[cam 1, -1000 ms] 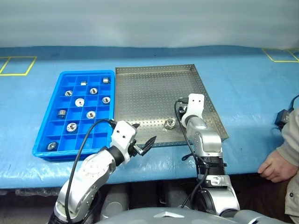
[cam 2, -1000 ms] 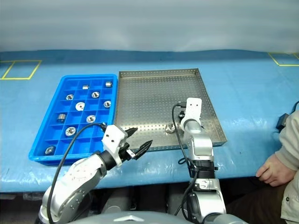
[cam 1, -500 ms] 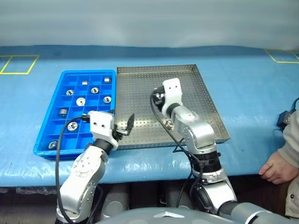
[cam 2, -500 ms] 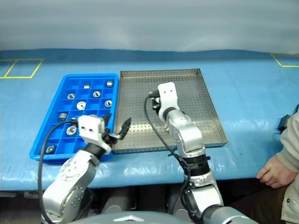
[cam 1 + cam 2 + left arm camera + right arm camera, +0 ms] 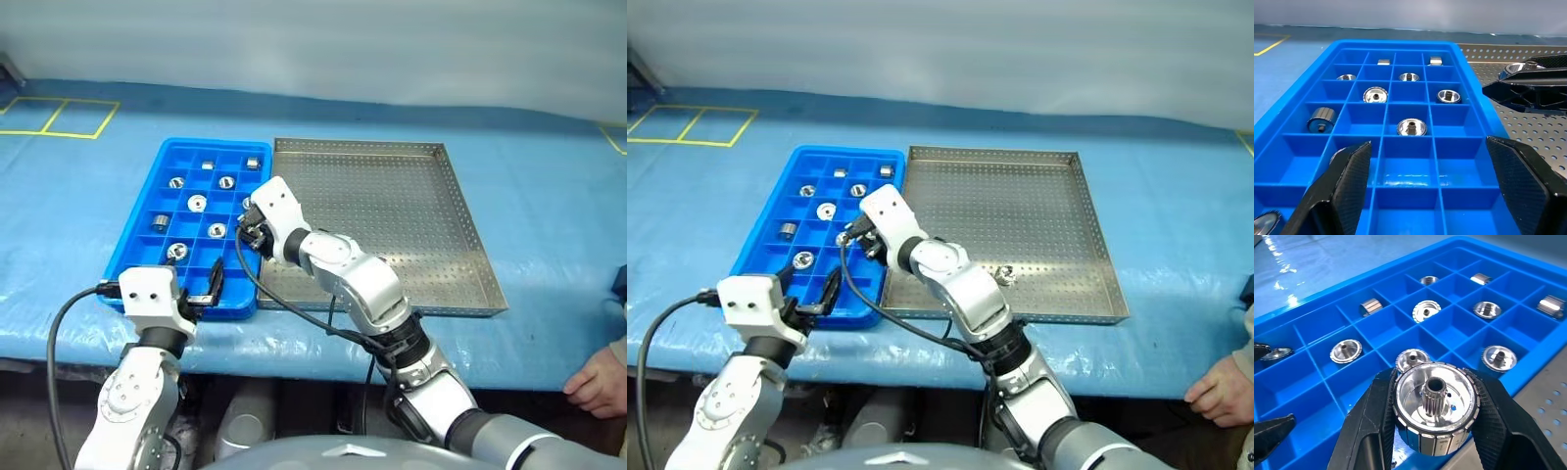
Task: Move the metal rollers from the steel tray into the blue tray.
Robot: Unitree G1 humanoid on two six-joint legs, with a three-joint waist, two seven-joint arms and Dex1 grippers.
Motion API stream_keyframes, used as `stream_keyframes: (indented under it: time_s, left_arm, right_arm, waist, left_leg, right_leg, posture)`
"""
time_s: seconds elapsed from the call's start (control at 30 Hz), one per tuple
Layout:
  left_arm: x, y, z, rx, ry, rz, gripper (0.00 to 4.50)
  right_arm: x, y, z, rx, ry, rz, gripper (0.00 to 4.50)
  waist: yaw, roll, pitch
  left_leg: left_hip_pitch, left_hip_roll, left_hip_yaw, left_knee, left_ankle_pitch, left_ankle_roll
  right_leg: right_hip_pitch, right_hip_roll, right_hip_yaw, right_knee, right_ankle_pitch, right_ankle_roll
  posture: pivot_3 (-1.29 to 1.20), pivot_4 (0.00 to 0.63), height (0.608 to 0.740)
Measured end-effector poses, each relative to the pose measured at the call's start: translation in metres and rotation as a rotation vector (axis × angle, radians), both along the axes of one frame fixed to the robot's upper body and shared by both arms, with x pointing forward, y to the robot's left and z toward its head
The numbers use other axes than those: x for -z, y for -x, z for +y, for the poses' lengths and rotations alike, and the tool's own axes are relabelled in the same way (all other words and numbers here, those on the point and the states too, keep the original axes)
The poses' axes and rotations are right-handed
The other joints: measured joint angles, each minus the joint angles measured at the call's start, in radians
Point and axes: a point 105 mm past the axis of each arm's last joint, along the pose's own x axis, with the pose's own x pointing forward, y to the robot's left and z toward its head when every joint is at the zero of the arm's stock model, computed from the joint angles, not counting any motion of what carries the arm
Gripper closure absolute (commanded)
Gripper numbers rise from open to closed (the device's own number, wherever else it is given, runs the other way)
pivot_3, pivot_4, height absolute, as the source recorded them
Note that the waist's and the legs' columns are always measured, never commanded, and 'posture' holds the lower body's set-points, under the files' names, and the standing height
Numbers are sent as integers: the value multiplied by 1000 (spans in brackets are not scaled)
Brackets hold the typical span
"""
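Right end effector (image 5: 1432,431) clamped on one metal roller (image 5: 1436,404) above the blue tray (image 5: 132,250), steel tray (image 5: 460,211) beside it; left end effector (image 5: 1432,193) wide, empty, at the blue tray's near edge.

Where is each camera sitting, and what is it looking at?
Head eyes: look forward and down at the blue tray and steel tray; both arms show.
Left wrist: looks over the blue tray; open left gripper frames it.
Right wrist: looks along the right gripper, shut on a metal roller.
Every view shares the blue tray's rollers.
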Motion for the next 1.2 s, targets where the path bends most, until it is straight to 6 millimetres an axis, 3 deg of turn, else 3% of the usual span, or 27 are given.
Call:
stream_keyframes:
  time_s: [0.13, 0.33, 0.57, 0.63, 0.8, 0.97, 1.07, 1.2]
  left_arm:
    - [2, 1, -4, 7, 10, 6, 428]
    - [1, -1, -15, 57, 24, 1, 428]
    - [-4, -6, -24, 108, 33, -21, 428]
    - [-6, -8, -30, 146, 43, -27, 428]
    - [-6, -9, -49, 289, 30, -16, 428]
    - [2, -4, -83, 523, 30, 35, 428]
    - [9, 1, -97, 630, 10, 74, 428]
    - [11, 3, -109, 719, 8, 90, 428]
  right_arm:
    - [9, 5, 7, -49, 33, 14, 2774]
    - [25, 4, 0, -53, 86, 42, 2774]
    - [32, 4, -5, -38, 74, 52, 436]
    - [31, 2, -10, -12, 60, 54, 19]
    - [25, -11, -42, 132, 32, 67, 19]
    - [7, -25, -98, 358, 33, 51, 19]
    - [16, -22, -127, 451, 75, 99, 19]
    - [29, -15, -146, 526, 97, 174, 19]
  waist:
    - [25, 0, 0]
    - [45, 0, 0]
    - [49, 0, 0]
    - [48, 0, -1]
    - [29, 0, 0]
    - [-17, 0, 0]
    - [-48, 0, 0]
    - [-90, 0, 0]
  left_leg:
    - [0, 0, 0, 0, 0, 0]
    - [-2, -1, 0, 0, 0, 0]
    - [0, 0, 0, 0, 0, 0]
    - [0, 0, 0, 0, 0, 0]
    - [-1, 0, 0, 1, 0, 0]
    - [-3, -1, 0, 0, 0, 0]
    - [-3, -1, 0, 0, 0, 0]
    - [-2, 0, 1, -1, 0, 0]
  right_leg:
    - [0, 0, -1, 0, 0, 0]
    - [-2, 1, -1, 0, 0, 0]
    - [0, 1, -2, 0, -1, -1]
    - [0, 0, -2, 0, -1, -1]
    - [0, 0, -2, -1, -1, -1]
    - [-2, 0, -1, 0, 0, -1]
    - [-2, 0, -1, 0, 0, -1]
    - [-2, 1, 1, 1, 0, -1]
  posture:
    - [472, 150, 740]
    - [438, 150, 740]
    - [378, 150, 740]
    - [357, 150, 740]
    - [274, 150, 740]
    - [211, 150, 740]
    - [168, 150, 740]
    - [150, 150, 740]
